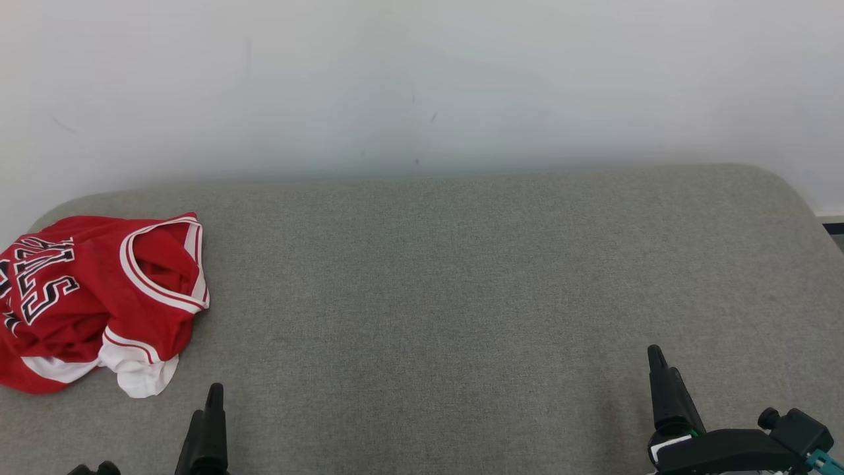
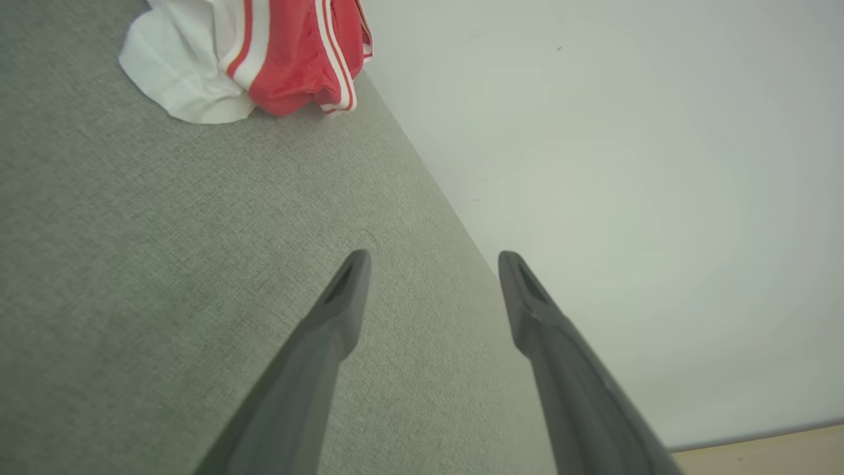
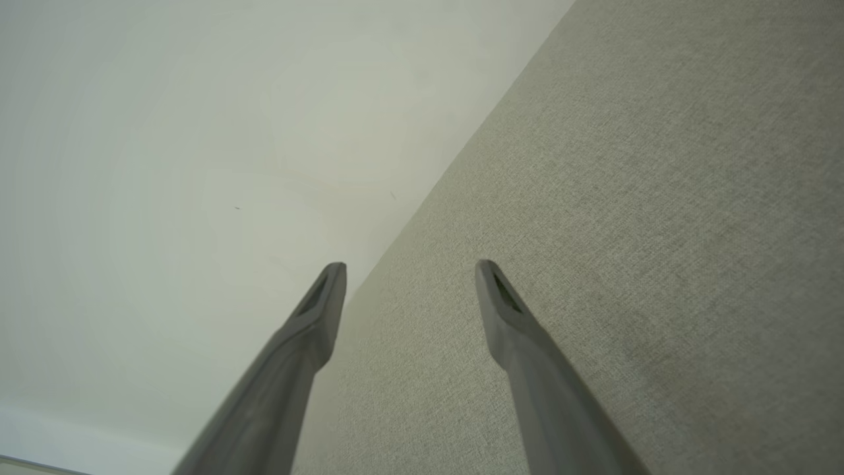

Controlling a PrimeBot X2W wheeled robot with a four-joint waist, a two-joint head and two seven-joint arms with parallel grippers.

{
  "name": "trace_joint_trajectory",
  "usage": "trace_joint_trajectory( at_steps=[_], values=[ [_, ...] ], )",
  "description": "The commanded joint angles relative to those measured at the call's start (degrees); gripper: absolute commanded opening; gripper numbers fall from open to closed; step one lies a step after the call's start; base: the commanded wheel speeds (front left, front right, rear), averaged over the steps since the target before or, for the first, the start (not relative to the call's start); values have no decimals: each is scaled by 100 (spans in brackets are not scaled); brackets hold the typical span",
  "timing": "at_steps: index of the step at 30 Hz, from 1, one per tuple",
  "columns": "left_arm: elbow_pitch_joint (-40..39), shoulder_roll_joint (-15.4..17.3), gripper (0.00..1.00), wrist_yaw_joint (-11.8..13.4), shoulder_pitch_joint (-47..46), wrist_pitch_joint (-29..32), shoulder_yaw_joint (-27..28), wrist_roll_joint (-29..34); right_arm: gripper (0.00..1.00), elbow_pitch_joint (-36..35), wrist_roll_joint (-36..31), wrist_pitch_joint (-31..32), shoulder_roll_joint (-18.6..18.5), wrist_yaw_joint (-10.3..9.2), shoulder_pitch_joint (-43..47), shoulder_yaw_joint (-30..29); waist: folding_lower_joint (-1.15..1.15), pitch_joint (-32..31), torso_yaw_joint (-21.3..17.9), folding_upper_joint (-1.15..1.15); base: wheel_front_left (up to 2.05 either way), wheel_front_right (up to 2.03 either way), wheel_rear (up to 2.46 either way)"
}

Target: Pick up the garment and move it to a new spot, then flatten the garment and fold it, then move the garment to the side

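The garment [image 1: 92, 297] is a red sleeveless jersey with white trim and black lettering, lying crumpled at the far left of the grey padded surface [image 1: 461, 277]. Its white hem and a red striped edge show at the top left of the left wrist view [image 2: 264, 59]. My left gripper [image 2: 432, 260] is open and empty, hovering over bare fabric a short way to the right of and nearer than the jersey; one of its fingers [image 1: 210, 429] rises at the head view's bottom edge. My right gripper [image 3: 409, 267] is open and empty too, low at the right [image 1: 659, 369], far from the jersey.
A plain white wall [image 1: 422, 79] runs behind the grey surface's rounded back edge. The surface's right edge drops off near a dark skirting strip [image 1: 832, 227]. A strip of pale floor [image 2: 758, 455] shows in the left wrist view.
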Motion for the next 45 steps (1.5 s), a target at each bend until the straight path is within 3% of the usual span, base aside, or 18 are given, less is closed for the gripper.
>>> trace_joint_trajectory(
  at_steps=[1,15,45],
  values=[
    [-52,37,100,28,0,-60,-34,297,100,-42,-285,-60,-23,-5,-119,37,0,-9,0,0,0,0,0],
    [119,74,100,86,69,-298,-174,1780,100,70,-1565,-230,-26,-6,-67,163,0,-83,0,0,0,0,0],
    [100,277,100,64,83,-715,-372,3890,100,103,-3468,-523,-31,-9,-4,286,0,-161,11,0,0,0,0]
  ],
)
